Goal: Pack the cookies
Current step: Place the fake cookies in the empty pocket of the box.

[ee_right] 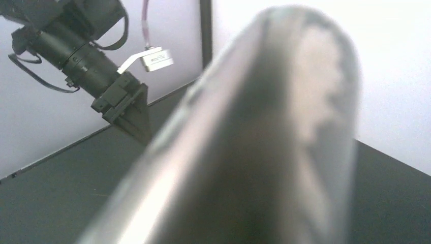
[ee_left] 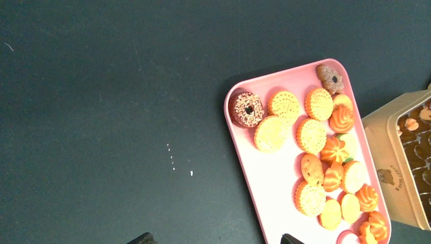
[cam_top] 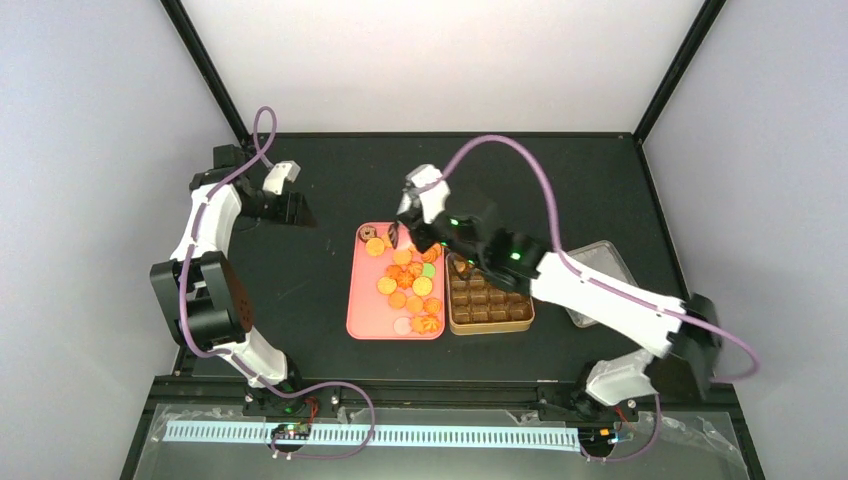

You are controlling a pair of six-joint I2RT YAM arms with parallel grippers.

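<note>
Top view: cookies (cam_top: 405, 280) lie on the pink tray (cam_top: 362, 312). My right end effector (cam_top: 400, 233) hangs over the tray's far end; my left end effector (cam_top: 293, 208) is well left of it, over the tabletop (cam_top: 300, 300).
Left wrist: fingertips (ee_left: 145, 238) spread open, cookies up and right of them.
Right wrist: blurred metal tongs (ee_right: 264, 152), gripped, fill the view.
</note>
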